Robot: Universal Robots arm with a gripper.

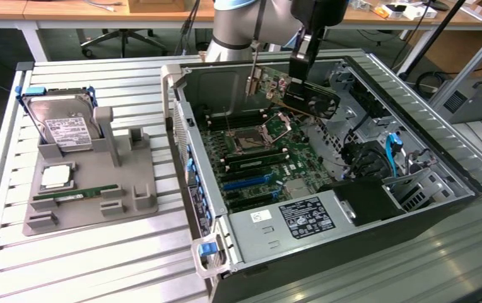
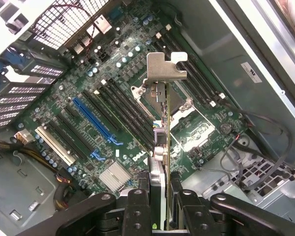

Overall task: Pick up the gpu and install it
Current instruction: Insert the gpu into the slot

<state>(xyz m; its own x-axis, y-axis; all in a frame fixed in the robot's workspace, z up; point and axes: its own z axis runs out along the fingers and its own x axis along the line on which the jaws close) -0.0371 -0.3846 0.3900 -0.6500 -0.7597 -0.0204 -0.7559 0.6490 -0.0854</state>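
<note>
Wrist view: our jaws grip the gpu [image 2: 161, 137] edge-on above the motherboard [image 2: 88, 93], mid-carry we judge, and seating it calls for squaring its edge over the blue slot [image 2: 94, 119].

1. The arm [image 1: 234, 28], at twelve o'clock in the exterior view: a silver-grey tube with darker grey joint bands.
2. The gripper [image 2: 160, 199]: matte black linkage bars with round pivot pins.
3. A thin dark cable [image 1: 256, 44] runs along the arm's nine o'clock side.

I can read no text. Print on the white hard drive label [image 1: 67, 131], the black power supply label [image 1: 306, 214] and the white case-wall sticker [image 2: 252, 72] is too small to make out.
</note>
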